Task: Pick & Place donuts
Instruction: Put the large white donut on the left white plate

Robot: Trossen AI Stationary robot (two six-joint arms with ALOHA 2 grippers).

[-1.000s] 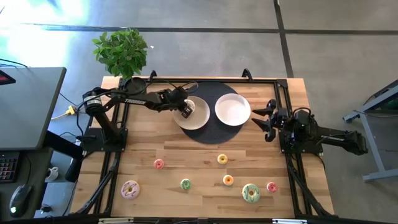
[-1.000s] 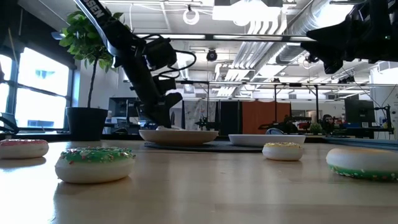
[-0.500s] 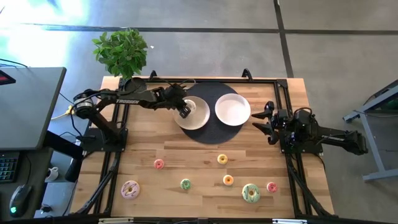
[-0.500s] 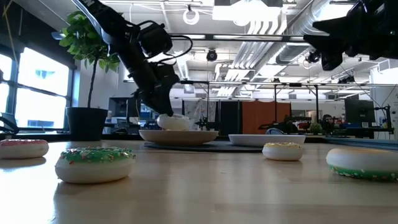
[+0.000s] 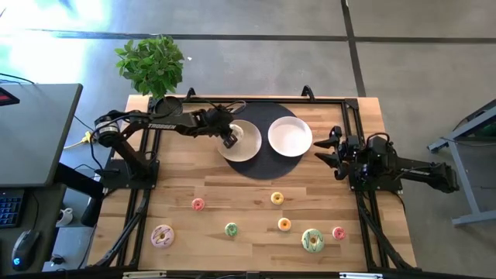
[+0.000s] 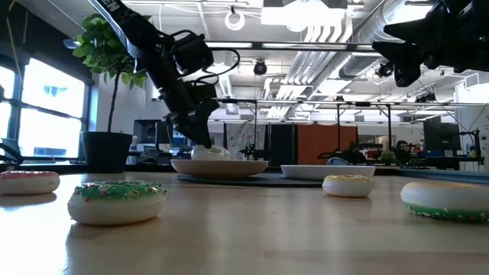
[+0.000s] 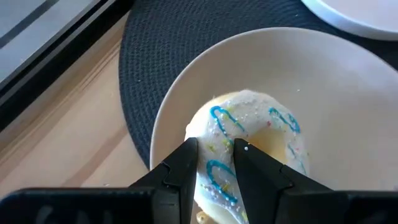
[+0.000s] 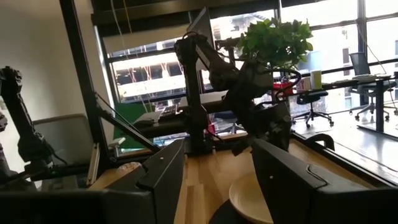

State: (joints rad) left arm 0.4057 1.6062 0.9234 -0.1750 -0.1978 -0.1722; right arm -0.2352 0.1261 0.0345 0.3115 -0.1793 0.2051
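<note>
The left end effector (image 7: pixel 214 163) pinches the rim of a white-iced donut (image 7: pixel 249 146) on the cream plate (image 5: pixel 249 147), upper centre. The toy ring looks light and rigid; its rim suits pinching. The right end effector (image 5: pixel 329 152) waits spread open, centre right.

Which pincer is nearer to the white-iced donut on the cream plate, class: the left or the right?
Left. The left pincer is closed on the white-iced donut over the cream plate. The right pincer hangs open to the right of the white plate, by the mat's right edge.
</note>
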